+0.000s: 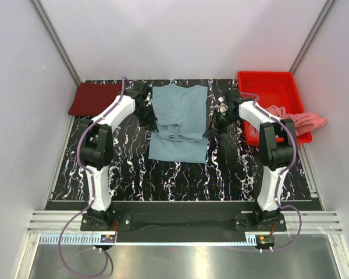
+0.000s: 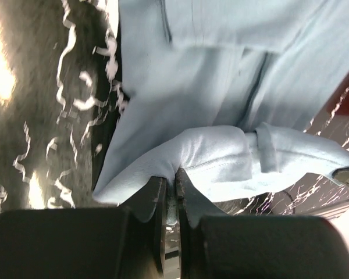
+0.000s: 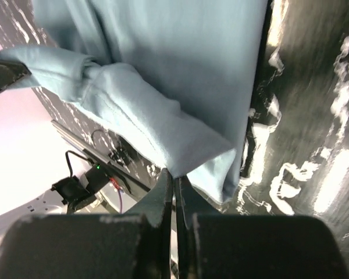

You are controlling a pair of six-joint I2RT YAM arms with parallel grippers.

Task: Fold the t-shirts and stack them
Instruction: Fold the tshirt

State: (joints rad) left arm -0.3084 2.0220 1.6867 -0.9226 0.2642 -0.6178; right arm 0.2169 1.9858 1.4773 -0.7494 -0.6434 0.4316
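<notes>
The grey-blue t-shirt (image 1: 178,119) lies in the middle of the black marbled table, partly folded. My left gripper (image 1: 149,121) is shut on its left edge; in the left wrist view the cloth (image 2: 209,157) is pinched between the jaws (image 2: 170,186). My right gripper (image 1: 212,129) is shut on its right edge; the right wrist view shows a fold of cloth (image 3: 157,128) pinched between the jaws (image 3: 174,180). The dark maroon t-shirt (image 1: 94,99) lies folded at the back left. The salmon pink t-shirt (image 1: 299,120) hangs over the tray's right rim.
A rigid red plastic tray (image 1: 267,87) stands at the back right. White walls with metal rails close in the table on three sides. The arm bases sit on a black bar at the near edge.
</notes>
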